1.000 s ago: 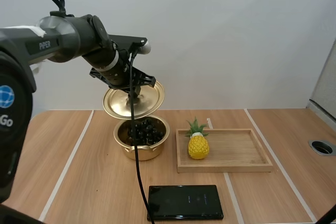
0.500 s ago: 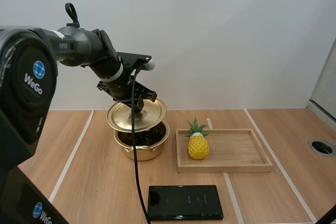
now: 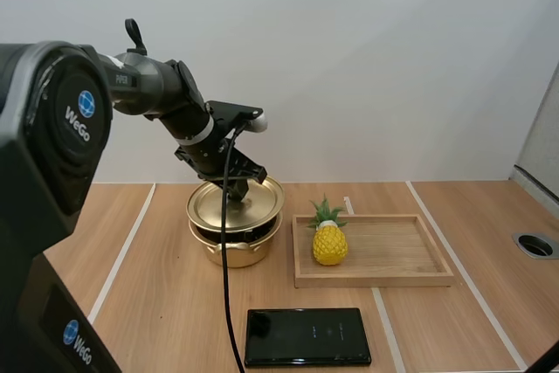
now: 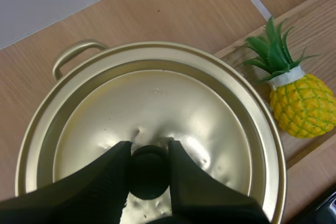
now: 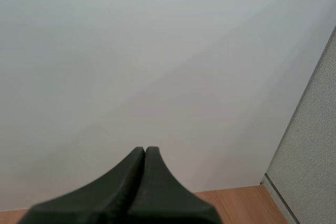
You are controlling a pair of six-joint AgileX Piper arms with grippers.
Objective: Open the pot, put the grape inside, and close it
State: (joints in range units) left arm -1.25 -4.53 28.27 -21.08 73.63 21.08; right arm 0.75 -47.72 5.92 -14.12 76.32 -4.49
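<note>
1. The pot (image 3: 234, 247) stands on the table (image 3: 131, 303) left of centre and towards the back. There is bare wood to its left and in front of it.
2. The lid (image 3: 236, 205) is over the pot's mouth. In the left wrist view the lid (image 4: 152, 103) covers the whole opening, and one pot handle (image 4: 73, 56) sticks out past its rim.
3. The left gripper (image 3: 238, 183) reaches down onto the lid from the back left. Up close, the left gripper (image 4: 149, 150) pinches the lid's dark knob (image 4: 149, 174) between its ribbed fingers.
4. The lid is still held just above the pot's rim, with a gap at the front.
5. A wooden tray (image 3: 393, 273) lies just to the right of the pot, near it but apart. A toy pineapple (image 3: 329, 242) lies on its side at the tray's left end, the closest thing to the lid's edge. The wrist view shows the same pineapple (image 4: 302, 103) just beside the lid's rim.
6. A flat black device (image 3: 307, 336) lies near the front edge, in front of the pot and tray and well apart from both.
7. The right gripper (image 5: 145, 153) has its fingers pressed together on nothing, facing a pale wall.
8. The lid hides whatever is inside the pot.
</note>
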